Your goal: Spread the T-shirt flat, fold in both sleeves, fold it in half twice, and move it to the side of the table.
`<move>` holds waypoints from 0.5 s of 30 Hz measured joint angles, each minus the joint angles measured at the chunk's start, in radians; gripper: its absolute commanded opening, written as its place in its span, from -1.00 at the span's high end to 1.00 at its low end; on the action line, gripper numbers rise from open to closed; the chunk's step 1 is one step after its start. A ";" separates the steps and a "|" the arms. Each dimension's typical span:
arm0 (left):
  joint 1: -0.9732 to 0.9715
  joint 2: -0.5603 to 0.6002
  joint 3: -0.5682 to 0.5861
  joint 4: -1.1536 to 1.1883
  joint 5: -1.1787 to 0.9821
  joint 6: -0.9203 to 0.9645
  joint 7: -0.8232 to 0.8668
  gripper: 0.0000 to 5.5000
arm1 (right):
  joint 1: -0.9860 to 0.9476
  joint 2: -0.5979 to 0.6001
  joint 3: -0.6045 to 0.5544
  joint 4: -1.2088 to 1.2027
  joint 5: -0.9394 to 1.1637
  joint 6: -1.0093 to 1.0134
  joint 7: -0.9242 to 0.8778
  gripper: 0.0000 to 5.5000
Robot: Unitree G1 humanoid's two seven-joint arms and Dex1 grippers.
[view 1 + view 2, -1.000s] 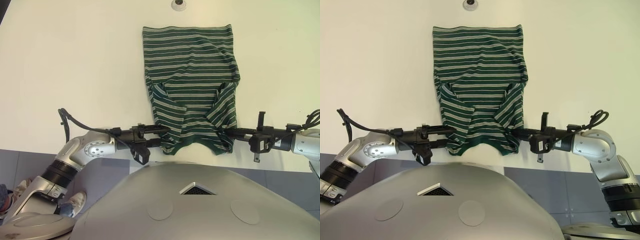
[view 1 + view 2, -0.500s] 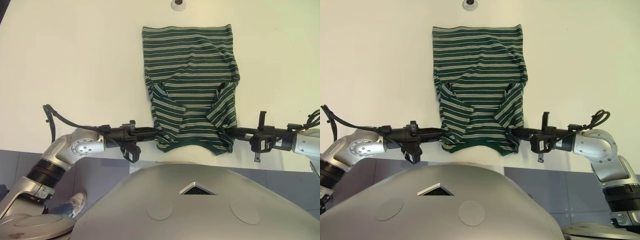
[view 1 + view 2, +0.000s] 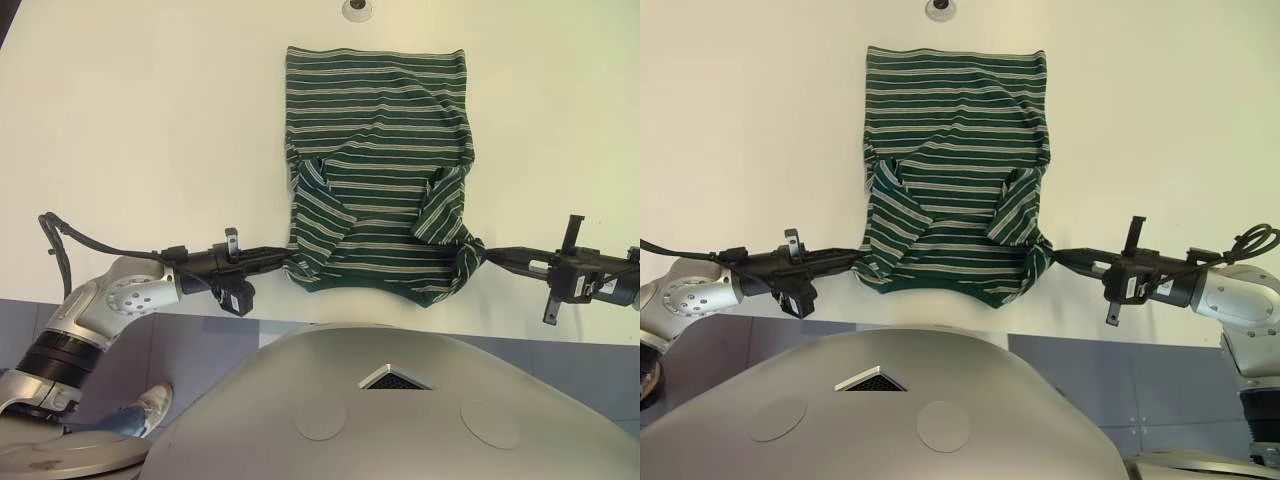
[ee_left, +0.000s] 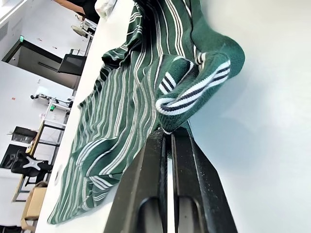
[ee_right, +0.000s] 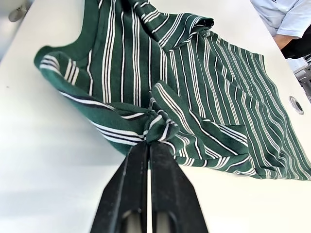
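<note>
Over the last 1 s both arms have drawn apart. The left gripper point(image 3: 285, 258) has gone out to the robot's left and the right gripper point(image 3: 486, 255) out to its right. The near edge of the T-shirt point(image 3: 375, 150) has been stretched wider and straighter between them.

The T-shirt lies on the table point(image 3: 150, 120) in front of the robot, with its far hem flat and square. Both sleeves are turned in as 2 slanted flaps on the body. Each gripper is clamped on 1 near corner, with only a small bunched tuck of cloth between its fingers.

The risks seem to lie in those shallow pinches. More outward pull could slip a corner free, or drag the whole shirt toward the table's near edge, which lies just beside the held corners. Unequal tension would skew the hem. If the corners are lifted for the half-fold, the loose sleeve flaps could fall open.
</note>
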 measured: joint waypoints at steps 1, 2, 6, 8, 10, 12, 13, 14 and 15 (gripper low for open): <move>0.002 0.007 0.010 0.001 -0.040 -0.009 -0.006 0.99 | 0.000 0.000 -0.009 0.005 0.016 0.000 0.013 1.00; 0.003 0.019 0.019 0.001 -0.078 -0.018 -0.008 0.99 | -0.001 0.000 -0.013 0.013 0.035 0.000 0.027 1.00; 0.024 0.053 0.041 0.000 -0.215 -0.047 -0.037 0.99 | -0.002 0.005 -0.036 0.039 0.075 0.000 0.065 1.00; 0.052 0.083 0.051 -0.025 -0.307 -0.080 -0.059 0.99 | -0.001 0.007 -0.046 0.042 0.093 0.000 0.093 1.00; 0.073 0.104 0.056 -0.046 -0.370 -0.098 -0.077 0.99 | 0.001 0.009 -0.060 0.043 0.124 0.001 0.117 1.00; 0.083 0.111 0.065 -0.048 -0.391 -0.106 -0.099 0.99 | 0.004 0.014 -0.083 0.041 0.156 0.003 0.138 1.00; 0.088 0.112 0.071 -0.048 -0.393 -0.108 -0.106 0.99 | 0.004 0.015 -0.088 0.041 0.161 0.005 0.145 1.00; 0.093 0.112 0.075 -0.048 -0.396 -0.109 -0.114 0.99 | 0.006 0.017 -0.090 0.040 0.164 0.006 0.157 1.00; 0.104 0.112 0.079 -0.051 -0.396 -0.112 -0.117 0.99 | 0.010 0.020 -0.094 0.038 0.172 0.006 0.163 1.00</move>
